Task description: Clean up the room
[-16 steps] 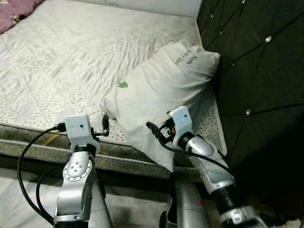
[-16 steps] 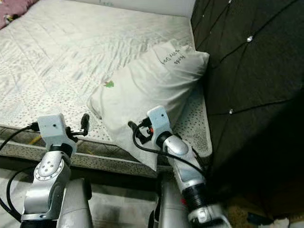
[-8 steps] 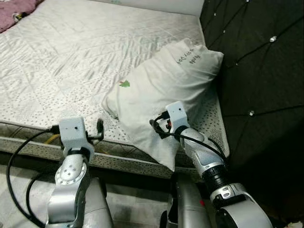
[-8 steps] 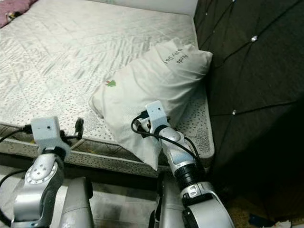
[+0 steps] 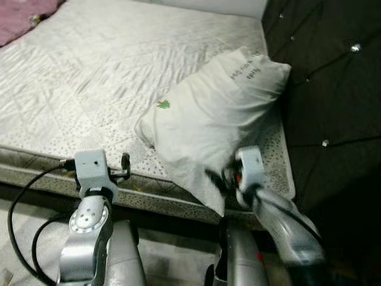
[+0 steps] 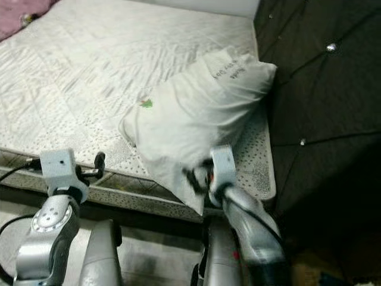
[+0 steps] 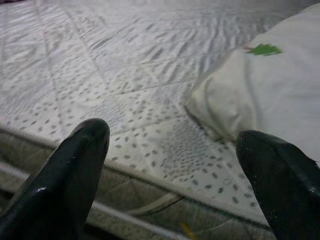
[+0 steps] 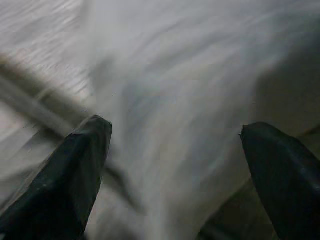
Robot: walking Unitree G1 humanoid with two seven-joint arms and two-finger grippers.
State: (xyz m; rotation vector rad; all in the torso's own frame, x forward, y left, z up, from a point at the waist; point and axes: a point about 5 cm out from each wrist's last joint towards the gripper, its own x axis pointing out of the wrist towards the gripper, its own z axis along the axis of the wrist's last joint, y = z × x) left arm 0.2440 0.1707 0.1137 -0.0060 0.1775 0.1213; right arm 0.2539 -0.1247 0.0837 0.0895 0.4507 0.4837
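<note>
The left gripper (image 7: 170, 165) waited open left of the pillow (image 5: 214, 119), holding nothing. The pillow lay crooked on the bed (image 5: 89, 77), one corner hanging over. The right gripper (image 8: 170, 165), open, pointed at that corner, probably to grab it.

Two silver arms with rounded, jointed segments. Left arm (image 5: 89, 229): disc-shaped joint cover with a ring of small screw holes, boxy pale-grey wrist block with one dark dot, black cable looping off it. Right arm (image 5: 286, 223): blurred, similar wrist block, red spot, black cables. Wrist views: thick, glossy black fingers (image 7: 65, 185).
</note>
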